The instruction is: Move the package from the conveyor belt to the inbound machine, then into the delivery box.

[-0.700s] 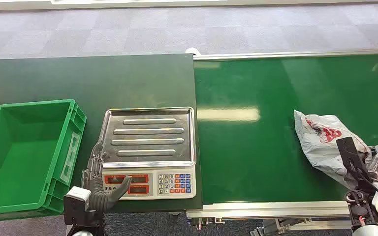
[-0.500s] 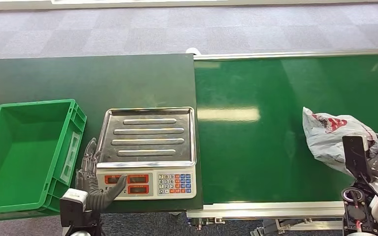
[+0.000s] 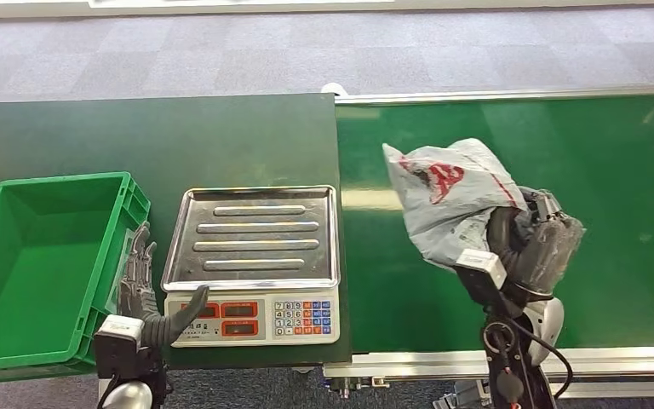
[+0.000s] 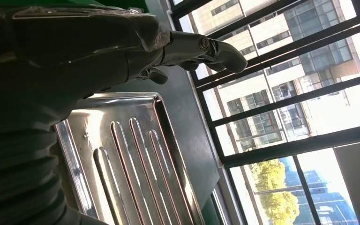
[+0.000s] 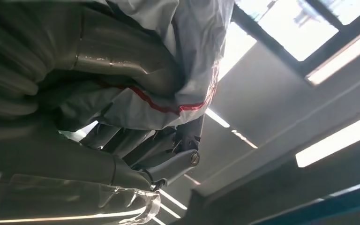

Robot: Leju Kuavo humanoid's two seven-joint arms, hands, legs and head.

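Head view: we see the right hand gripping the package, a grey plastic bag with red print, held above the green belt and between the belt's middle and the scale; the fingers wrap the bag's lower right side, and the bag bulges up and to the left of the hand, toward the scale. The scale stands on the dark green table, touching the belt's left edge; its ribbed steel tray carries nothing, and below the tray lie three red displays and a keypad. The green box stands just left of the scale, its floor bare. The left hand lies in the narrow gap between box and scale, fingers spread and straight, holding nothing; its thumb reaches over the scale's front left corner near the display. Grey carpet runs beyond the table and belt. Left wrist view: we look past the left hand, whose dark fingers are stretched apart and grasp nothing, onto the steel tray with its raised ribs, and beyond it to window frames and buildings outside. Right wrist view: the right hand is clamped on the package; the grey film with a red stripe is bunched between the thumb and the darker fingers, and ceiling lights show behind.
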